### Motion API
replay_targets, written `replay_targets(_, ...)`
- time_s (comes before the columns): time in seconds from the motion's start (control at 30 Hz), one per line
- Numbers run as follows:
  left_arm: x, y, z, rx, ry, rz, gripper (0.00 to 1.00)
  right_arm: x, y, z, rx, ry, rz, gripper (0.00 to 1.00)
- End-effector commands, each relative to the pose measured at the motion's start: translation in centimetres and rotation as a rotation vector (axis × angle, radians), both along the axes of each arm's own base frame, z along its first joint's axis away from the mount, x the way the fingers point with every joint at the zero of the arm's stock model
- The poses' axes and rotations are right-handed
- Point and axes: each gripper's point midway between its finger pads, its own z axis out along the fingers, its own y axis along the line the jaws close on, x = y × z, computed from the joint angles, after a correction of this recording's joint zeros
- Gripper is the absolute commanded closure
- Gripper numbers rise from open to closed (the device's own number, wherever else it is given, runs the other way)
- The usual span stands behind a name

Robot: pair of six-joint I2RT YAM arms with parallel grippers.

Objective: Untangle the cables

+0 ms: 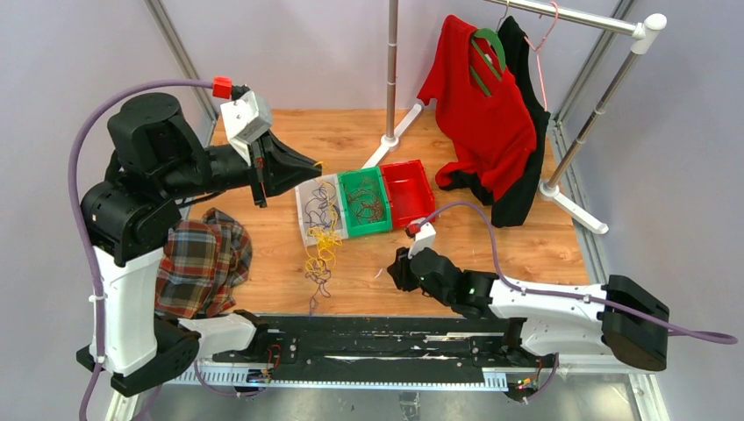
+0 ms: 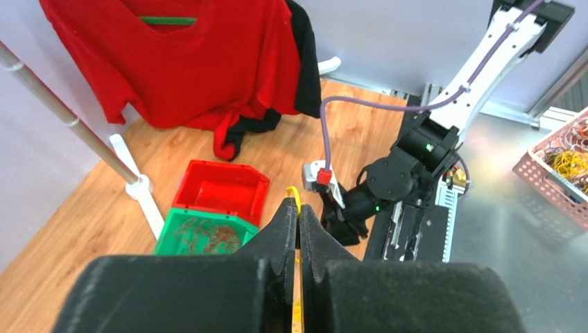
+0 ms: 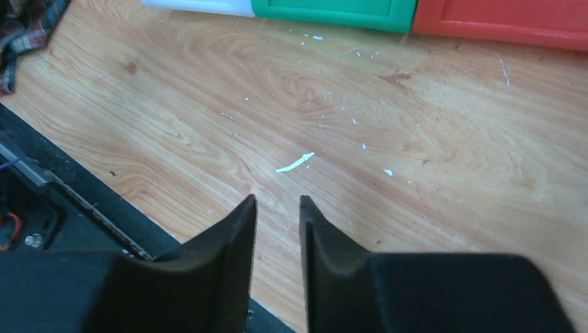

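On the wooden table (image 1: 333, 132), my left gripper (image 2: 299, 208) is pinched on one yellow strand (image 2: 294, 193) of the cables (image 1: 321, 250) — the clump spilling from the clear bin (image 1: 299, 210) onto the boards — so I fear lifting drags the whole knot (right gripper (image 3: 277, 205) idles parted, empty).

Robotics lab cell: two arms (image 1: 145, 175) bolted to a table (image 1: 526, 246), screens (image 1: 298, 44) (plain grey) around.

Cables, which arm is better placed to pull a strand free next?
Left. The left hand is shut on a yellow cable by the clear bin; the right hand is open, empty, farther off.
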Motion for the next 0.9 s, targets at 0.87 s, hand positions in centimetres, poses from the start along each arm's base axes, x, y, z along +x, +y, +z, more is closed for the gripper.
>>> replay_targets(0.87,3.1,0.6,-12.1,0.223,0.207,0.105,1.00,1.1,9.2,25.1,0.189,-0.502,0.164,0.39)
